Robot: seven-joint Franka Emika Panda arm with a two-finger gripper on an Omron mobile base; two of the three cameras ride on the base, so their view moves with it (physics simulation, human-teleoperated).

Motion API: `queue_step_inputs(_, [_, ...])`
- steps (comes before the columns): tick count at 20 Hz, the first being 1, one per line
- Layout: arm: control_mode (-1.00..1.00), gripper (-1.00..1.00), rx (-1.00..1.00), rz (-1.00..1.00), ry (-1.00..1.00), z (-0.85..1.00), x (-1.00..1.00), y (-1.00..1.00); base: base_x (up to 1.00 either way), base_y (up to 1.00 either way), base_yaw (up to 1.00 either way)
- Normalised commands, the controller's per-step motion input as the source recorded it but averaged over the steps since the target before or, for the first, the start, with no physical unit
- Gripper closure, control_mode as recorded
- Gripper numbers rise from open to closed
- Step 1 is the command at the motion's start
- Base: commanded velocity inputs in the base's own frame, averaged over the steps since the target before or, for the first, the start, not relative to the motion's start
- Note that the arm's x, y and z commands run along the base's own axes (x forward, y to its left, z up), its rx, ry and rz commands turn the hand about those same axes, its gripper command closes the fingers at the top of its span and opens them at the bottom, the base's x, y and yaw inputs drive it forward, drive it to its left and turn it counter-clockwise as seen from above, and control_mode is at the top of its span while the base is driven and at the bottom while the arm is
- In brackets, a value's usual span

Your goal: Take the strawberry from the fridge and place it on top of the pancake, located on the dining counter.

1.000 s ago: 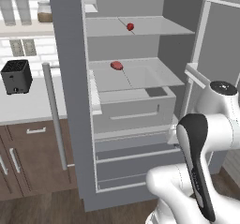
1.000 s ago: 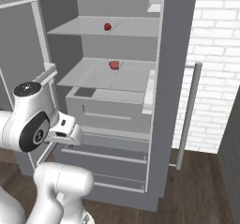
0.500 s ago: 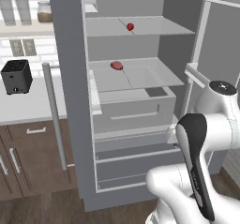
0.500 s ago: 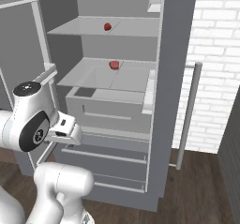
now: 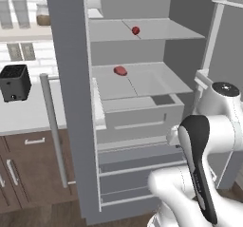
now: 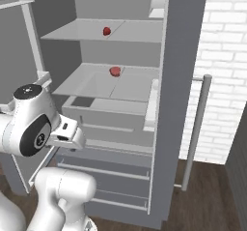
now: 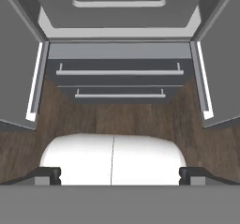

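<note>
Fridge doors swung wide. The strawberry sits on the upper shelf, with a second red item on the shelf below. Gripper points down at the two drawers, jaws spread wide, holding nothing.

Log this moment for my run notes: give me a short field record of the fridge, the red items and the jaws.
fridge: both doors open, two drawers below shut
upper shelf: small red item, alone
lower shelf: second red item, alone
strawberry: one of the two, cannot tell which
jaws: fingertips wide apart, holding nothing, aimed at the drawers
</note>
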Motion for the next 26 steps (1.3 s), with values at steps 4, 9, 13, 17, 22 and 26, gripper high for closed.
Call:
queue_step_inputs(4, [1.00, -1.00, 0.00, 0.00, 0.00, 0.00, 0.00, 0.00, 0.67, 0.04, 0.00])
queue_step_inputs(9, [1.00, -1.00, 0.00, 0.00, 0.00, 0.00, 0.00, 0.00, 0.62, 0.00, 0.00])
queue_step_inputs(13, [1.00, -1.00, 0.00, 0.00, 0.00, 0.00, 0.00, 0.00, 0.54, 0.00, 0.00])
queue_step_inputs(17, [1.00, -1.00, 0.00, 0.00, 0.00, 0.00, 0.00, 0.00, 0.46, 0.00, 0.00])
queue_step_inputs(22, [1.00, -1.00, 0.00, 0.00, 0.00, 0.00, 0.00, 0.00, 0.43, 0.00, 0.00])
queue_step_inputs(26, [1.00, -1.00, 0.00, 0.00, 0.00, 0.00, 0.00, 0.00, 0.16, 0.00, 0.00])
